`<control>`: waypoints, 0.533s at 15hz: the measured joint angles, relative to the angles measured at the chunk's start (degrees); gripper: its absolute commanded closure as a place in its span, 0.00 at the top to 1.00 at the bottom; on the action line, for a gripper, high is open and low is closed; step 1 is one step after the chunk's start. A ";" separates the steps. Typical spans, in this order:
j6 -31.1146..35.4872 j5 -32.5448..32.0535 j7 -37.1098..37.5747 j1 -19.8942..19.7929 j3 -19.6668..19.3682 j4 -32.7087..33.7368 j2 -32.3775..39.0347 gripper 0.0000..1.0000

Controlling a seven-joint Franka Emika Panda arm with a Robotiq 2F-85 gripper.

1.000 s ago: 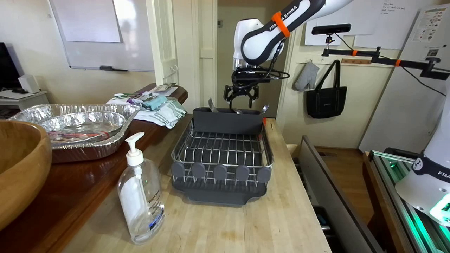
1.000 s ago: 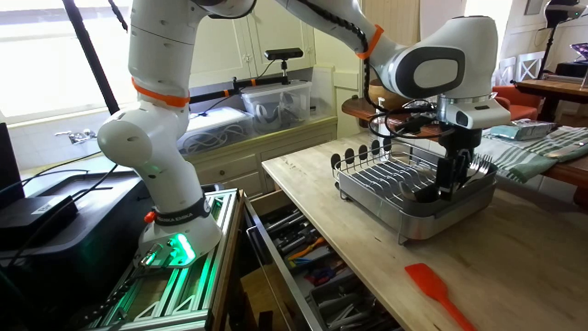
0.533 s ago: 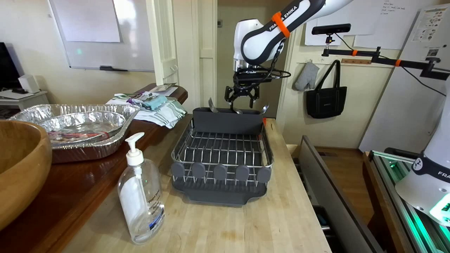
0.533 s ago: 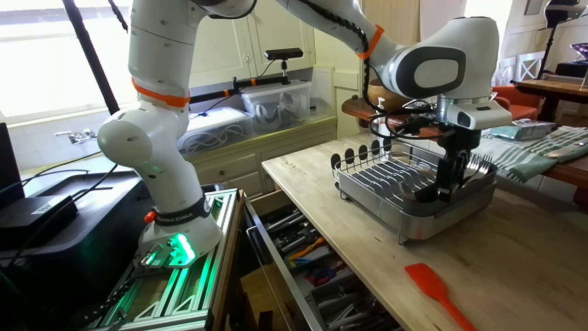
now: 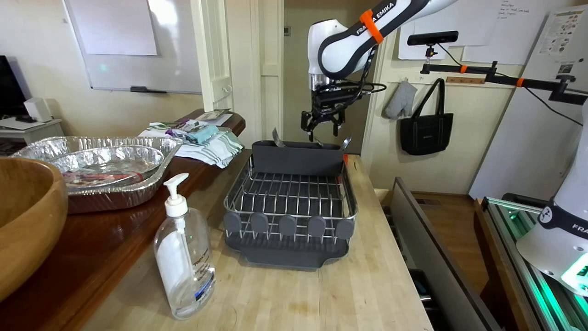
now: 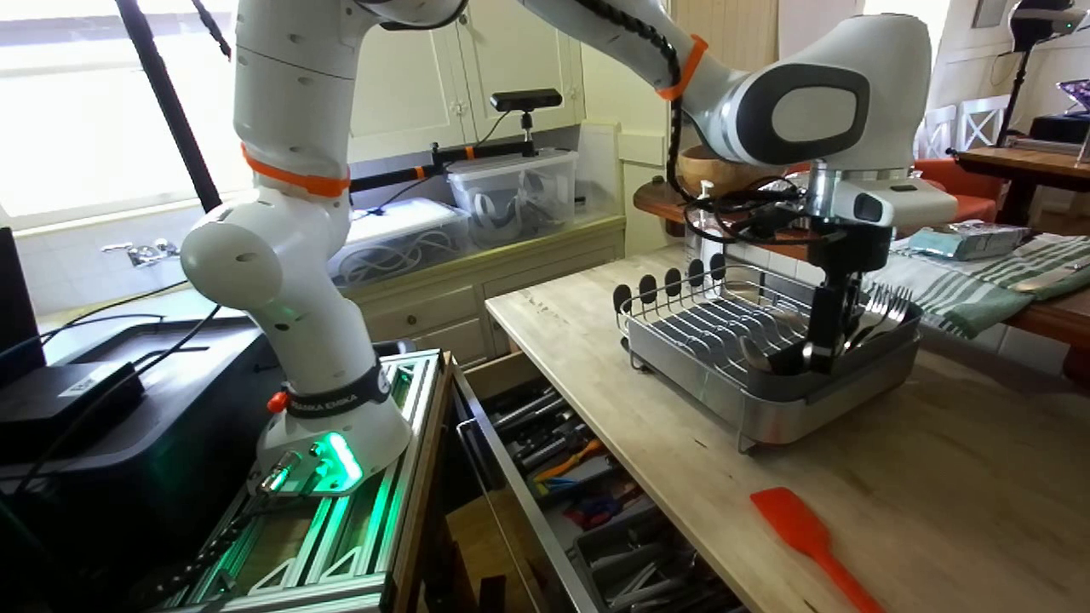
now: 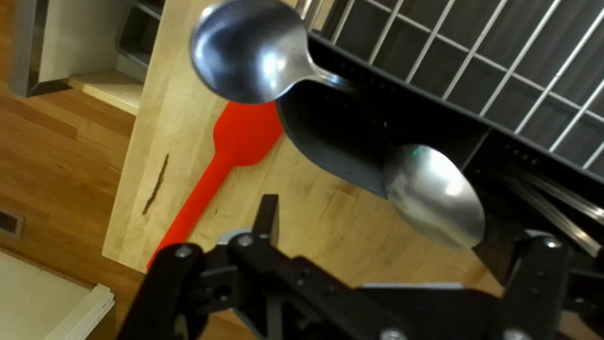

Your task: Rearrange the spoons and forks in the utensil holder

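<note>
Two shiny spoons lean bowl-up in the dark gray utensil holder, forks tilting tines-up farther along.

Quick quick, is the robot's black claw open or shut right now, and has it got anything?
Black two-fingered metal gripper: open, jaws wide apart, holding nothing.

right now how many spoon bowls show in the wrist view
2. One spoon bowl juts past one end of the utensil holder, overlapping the red spatula in the picture; a second spoon bowl overlaps the holder's edge away from the dish rack. More may be hidden inside.
</note>
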 measured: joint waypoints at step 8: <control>-7.34 -7.29 0.07 0.48 -0.73 0.00 -1.50 1.00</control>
